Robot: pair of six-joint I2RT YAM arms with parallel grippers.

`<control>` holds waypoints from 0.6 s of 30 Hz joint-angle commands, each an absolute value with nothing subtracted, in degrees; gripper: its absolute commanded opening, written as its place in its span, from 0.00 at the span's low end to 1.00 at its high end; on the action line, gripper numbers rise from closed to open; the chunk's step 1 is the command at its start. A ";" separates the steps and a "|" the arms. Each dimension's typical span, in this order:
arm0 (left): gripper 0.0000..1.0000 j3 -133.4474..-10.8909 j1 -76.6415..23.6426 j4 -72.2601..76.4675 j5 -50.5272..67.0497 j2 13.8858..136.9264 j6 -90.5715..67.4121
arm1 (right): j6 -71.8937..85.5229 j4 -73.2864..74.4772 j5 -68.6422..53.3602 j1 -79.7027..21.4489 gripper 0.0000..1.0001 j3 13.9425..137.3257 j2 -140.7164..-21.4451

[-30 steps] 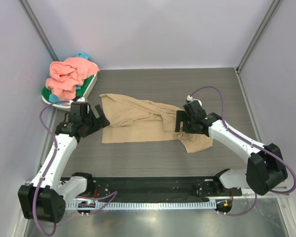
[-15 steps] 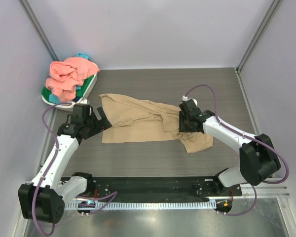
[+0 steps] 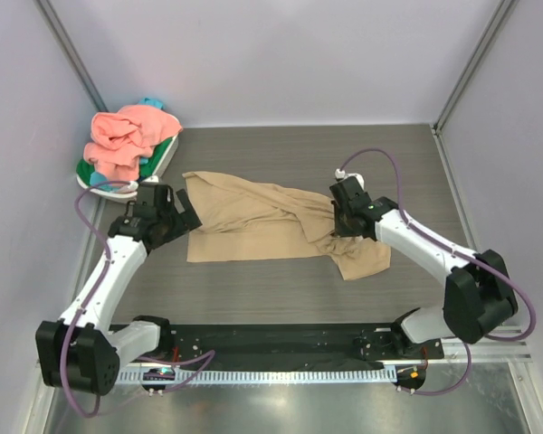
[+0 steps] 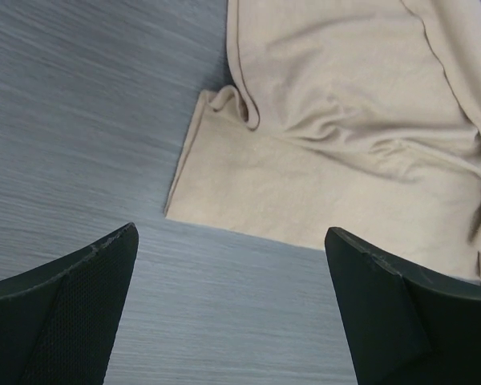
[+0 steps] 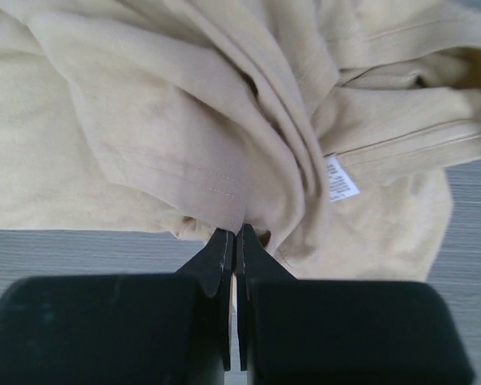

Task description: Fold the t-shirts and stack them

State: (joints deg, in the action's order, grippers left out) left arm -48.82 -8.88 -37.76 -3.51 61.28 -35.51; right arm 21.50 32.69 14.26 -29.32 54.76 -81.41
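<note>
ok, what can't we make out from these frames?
- Right wrist view: the right gripper is shut on the tan t-shirt; bunched folds hide how many layers it pinches. In the top view its wrist covers the tips.
- Top view: the pink t-shirt covers whatever lies under it in the basket.
- Right wrist view: label print too small.
- Left wrist view: tan t-shirt cut off at top and right edges.

The tan soft-cloth t-shirt [image 3: 253, 221] lies mostly flat across the middle of the worktop [image 3: 281, 289]. Its left part is smooth with a straight hem, while its right part is bunched into ridged folds. One fold is pinched in the closed right gripper [image 5: 234, 241], near a small white label [image 5: 339, 178]. In the far left corner the crumpled salmon-pink t-shirt [image 3: 127, 140] is heaped on the green t-shirt [image 3: 166, 152] — the teal t-shirt [image 3: 151, 102] peeks out at the heap's edge.
</note>
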 commanded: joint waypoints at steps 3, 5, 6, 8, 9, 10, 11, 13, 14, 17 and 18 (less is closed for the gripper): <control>0.99 -57.91 -8.62 -32.18 -9.40 71.00 -34.63 | 18.55 38.04 20.65 -29.62 0.01 62.13 -72.34; 0.93 -62.04 -8.18 -30.24 -9.67 78.61 -33.84 | 17.76 39.54 22.06 -29.62 0.01 63.01 -69.71; 0.92 -63.70 -7.91 -28.49 -9.49 81.88 -33.58 | 17.49 39.81 22.50 -29.53 0.01 63.10 -68.91; 0.89 -69.31 -6.95 -27.42 -8.62 90.82 -33.14 | 16.97 40.34 22.85 -29.36 0.01 63.11 -67.16; 0.87 -71.26 -6.51 -27.33 -7.92 93.49 -33.22 | 16.96 40.34 22.68 -29.18 0.01 63.02 -66.80; 0.86 -73.11 -6.16 -26.90 -7.56 95.78 -33.22 | 16.96 40.34 22.33 -29.09 0.01 62.84 -66.54; 0.84 -76.69 -5.37 -26.55 -7.47 98.41 -33.22 | 17.05 40.34 21.45 -29.09 0.01 62.67 -66.19; 0.81 -80.49 -4.66 -26.37 -6.77 104.92 -33.22 | 17.31 40.17 19.96 -29.00 0.01 62.58 -66.09; 0.80 -82.25 -4.05 -26.63 -6.68 106.86 -33.31 | 17.31 40.17 19.26 -28.92 0.01 62.67 -66.18; 0.79 -87.79 -3.61 -28.30 -7.82 112.66 -33.31 | 17.14 40.17 18.20 -28.92 0.01 63.02 -66.36; 0.79 -89.11 -3.43 -28.30 -8.26 113.81 -33.40 | 17.05 40.17 18.02 -28.92 0.01 63.02 -66.44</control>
